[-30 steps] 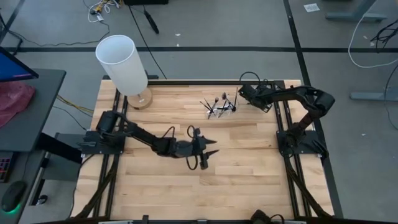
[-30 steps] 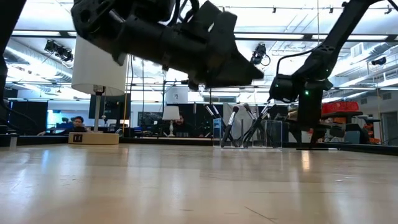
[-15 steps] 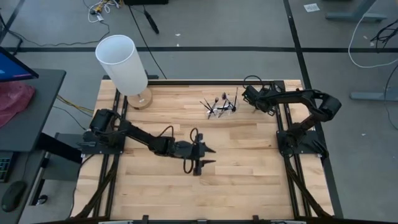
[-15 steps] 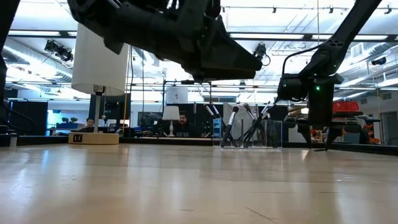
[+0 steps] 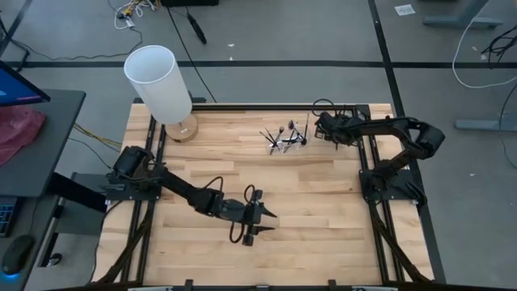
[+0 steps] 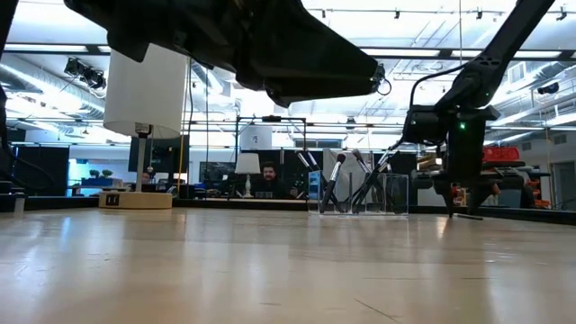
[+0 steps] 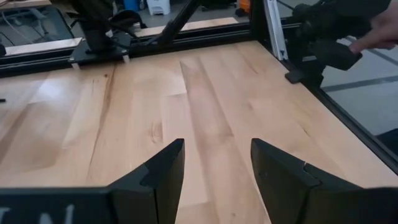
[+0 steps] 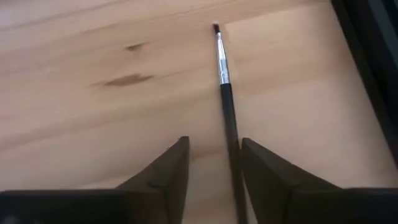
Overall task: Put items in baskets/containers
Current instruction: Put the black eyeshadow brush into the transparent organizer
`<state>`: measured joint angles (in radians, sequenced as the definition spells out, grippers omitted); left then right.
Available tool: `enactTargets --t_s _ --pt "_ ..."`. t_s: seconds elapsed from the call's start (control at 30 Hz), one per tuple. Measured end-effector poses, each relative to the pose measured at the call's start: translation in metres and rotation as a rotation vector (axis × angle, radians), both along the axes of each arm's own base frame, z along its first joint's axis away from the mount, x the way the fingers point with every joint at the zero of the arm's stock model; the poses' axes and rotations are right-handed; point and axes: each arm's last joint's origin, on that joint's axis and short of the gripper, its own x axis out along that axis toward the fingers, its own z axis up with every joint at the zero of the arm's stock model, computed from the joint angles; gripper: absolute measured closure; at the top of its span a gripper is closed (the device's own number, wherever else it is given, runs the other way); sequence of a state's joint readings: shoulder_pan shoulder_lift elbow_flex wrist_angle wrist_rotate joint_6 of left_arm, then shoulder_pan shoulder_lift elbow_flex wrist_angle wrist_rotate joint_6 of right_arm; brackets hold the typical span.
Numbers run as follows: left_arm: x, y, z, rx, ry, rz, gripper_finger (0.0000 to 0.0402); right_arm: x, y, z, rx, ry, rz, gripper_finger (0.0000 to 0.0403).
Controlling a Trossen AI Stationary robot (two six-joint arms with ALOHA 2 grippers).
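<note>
I see both jaws spread: right gripper over a brush on the wood table, left gripper over bare planks; lab behind.

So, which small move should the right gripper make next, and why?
Probably lower and close on the brush. The right gripper hovers over it with fingers open, the dark handle lying on the table between them. The clear holder with the other brushes stands nearby.

My left tool hovers low over mid-bench, arm stretched out, fingers apart. My right tool points down at the far right edge, fingers parted.
</note>
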<state>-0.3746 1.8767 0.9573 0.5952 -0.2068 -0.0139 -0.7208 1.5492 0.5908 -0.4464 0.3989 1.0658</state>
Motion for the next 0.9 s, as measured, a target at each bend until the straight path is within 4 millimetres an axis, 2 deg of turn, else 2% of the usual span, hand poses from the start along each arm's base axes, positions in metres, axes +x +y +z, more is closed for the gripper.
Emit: enactTargets --t_s 0.17,0.33,0.47,0.57,0.73,0.9 --pt "0.0 0.001 0.0 -0.006 0.001 0.035 0.0214 0.003 0.004 -0.001 -0.005 0.028 0.073 0.0314" --pt "0.001 0.003 0.0 -0.043 0.007 0.056 0.0214 -0.001 0.015 -0.012 -0.074 0.072 0.129 0.0389" --pt "0.002 0.006 -0.001 -0.065 0.018 0.074 0.0214 -0.002 0.019 -0.014 -0.092 0.112 0.189 0.0391" --pt "0.002 0.007 -0.002 -0.082 0.027 0.082 0.0214 -0.002 0.022 -0.008 -0.075 0.096 0.256 0.0397" --pt "0.001 0.007 -0.002 -0.104 0.036 0.091 0.0214 -0.009 0.039 0.014 -0.049 0.021 0.332 0.0399" --pt "0.003 0.015 0.003 -0.131 0.038 0.12 0.0214 -0.017 0.057 0.037 -0.147 -0.012 0.425 0.0401"
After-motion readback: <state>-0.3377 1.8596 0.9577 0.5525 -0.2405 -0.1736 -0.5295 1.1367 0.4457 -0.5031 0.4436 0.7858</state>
